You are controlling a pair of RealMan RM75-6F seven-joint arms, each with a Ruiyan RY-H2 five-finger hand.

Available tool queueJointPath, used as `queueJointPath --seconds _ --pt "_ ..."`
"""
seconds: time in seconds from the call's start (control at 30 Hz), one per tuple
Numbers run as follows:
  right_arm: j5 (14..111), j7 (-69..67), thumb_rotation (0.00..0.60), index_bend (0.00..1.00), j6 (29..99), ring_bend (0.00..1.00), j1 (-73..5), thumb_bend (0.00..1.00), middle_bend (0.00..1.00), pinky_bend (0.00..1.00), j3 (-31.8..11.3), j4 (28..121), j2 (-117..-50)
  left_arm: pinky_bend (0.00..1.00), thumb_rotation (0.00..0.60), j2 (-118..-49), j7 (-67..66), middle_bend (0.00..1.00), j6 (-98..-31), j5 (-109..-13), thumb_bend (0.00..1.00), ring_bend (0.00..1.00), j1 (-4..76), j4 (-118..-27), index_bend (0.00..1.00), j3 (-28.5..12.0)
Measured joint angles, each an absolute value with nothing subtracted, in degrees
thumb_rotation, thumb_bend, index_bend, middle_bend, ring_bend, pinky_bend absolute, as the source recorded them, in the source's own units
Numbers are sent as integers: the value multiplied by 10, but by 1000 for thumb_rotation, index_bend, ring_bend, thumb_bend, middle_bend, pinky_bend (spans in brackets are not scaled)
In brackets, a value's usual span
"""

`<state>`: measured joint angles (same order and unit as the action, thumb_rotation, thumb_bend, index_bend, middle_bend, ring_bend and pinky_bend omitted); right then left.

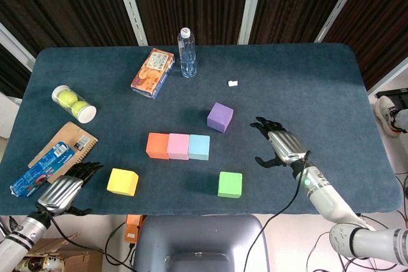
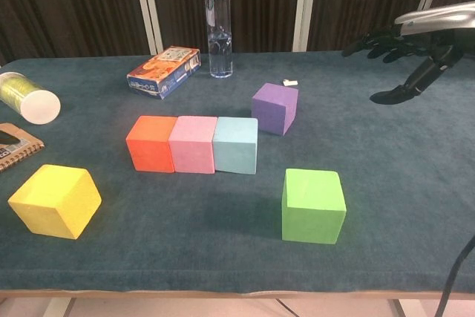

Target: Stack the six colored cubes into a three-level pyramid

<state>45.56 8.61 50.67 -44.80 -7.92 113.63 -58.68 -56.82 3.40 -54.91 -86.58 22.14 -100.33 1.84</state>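
An orange cube (image 1: 157, 145), a pink cube (image 1: 178, 146) and a light blue cube (image 1: 199, 147) stand touching in a row at mid-table. The purple cube (image 1: 220, 117) sits behind the row's right end. The green cube (image 1: 230, 184) lies in front, to the right, and the yellow cube (image 1: 122, 181) in front, to the left. My right hand (image 1: 279, 146) hovers open, right of the purple and green cubes, holding nothing; the chest view shows this right hand (image 2: 415, 42) at the upper right edge. My left hand (image 1: 65, 190) is open at the table's front left edge, left of the yellow cube.
A water bottle (image 1: 187, 53) and a snack box (image 1: 153, 72) stand at the back. A tube of tennis balls (image 1: 73, 104), a brown notebook (image 1: 66, 148) and a blue packet (image 1: 39, 171) lie at the left. A small white scrap (image 1: 233, 83) lies behind the purple cube.
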Motion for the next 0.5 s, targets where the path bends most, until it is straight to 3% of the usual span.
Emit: queueJointPath --seconds 0.23,0.5 --pt "468 58 600 128 474 0 -439 256 0 0 -83 1133 -559 71 600 -644 -34 60 -545 -852 87 0 236 -972 114 15" --pt "477 45 600 126 455 0 -437 255 0 0 -83 1121 -555 72 600 -674 -30 60 -524 -816 101 0 258 -947 123 0"
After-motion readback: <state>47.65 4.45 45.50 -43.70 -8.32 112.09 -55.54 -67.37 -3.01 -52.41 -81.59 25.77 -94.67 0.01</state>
